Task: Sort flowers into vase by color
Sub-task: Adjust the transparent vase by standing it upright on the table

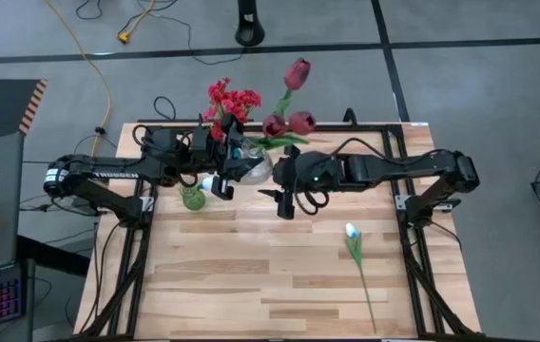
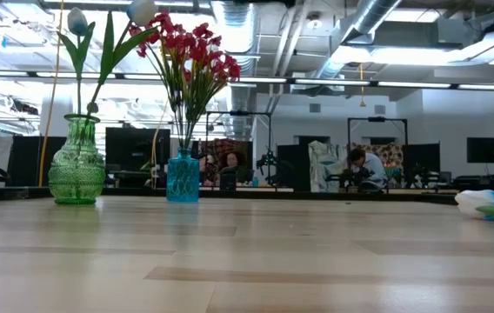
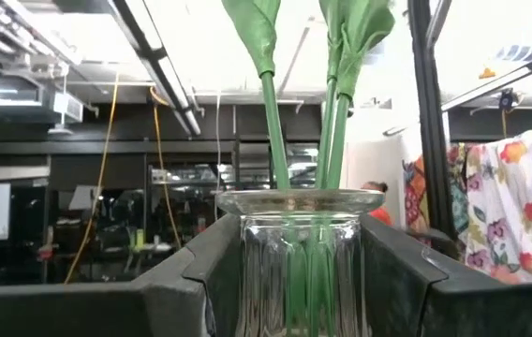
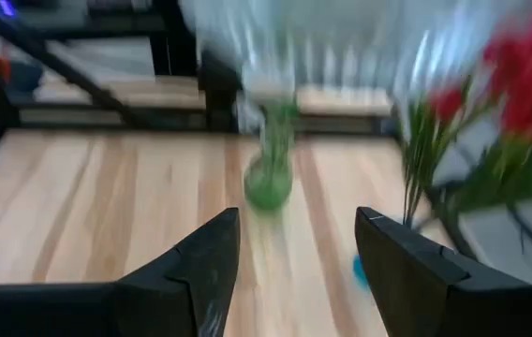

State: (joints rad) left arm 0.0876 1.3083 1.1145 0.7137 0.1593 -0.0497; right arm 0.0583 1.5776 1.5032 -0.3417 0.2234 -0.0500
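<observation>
My left gripper is shut on a clear glass vase holding three green stems of maroon tulips. A green vase with white tulips and a blue vase with red flowers stand on the table's far left part. One white tulip lies flat on the table's right side. My right gripper hovers open just right of the clear vase and faces the green vase. My left gripper pinches the clear vase between its two fingers, which sit on opposite sides of the ribbed wall just below the rim. They come in level from the table's left. The vase is upright; the low view shows no clear vase standing on the table.
Black frame rails run along the table's left, right and far edges. The near half of the wooden top holds only the lying tulip's long stem. People sit in the room beyond the table.
</observation>
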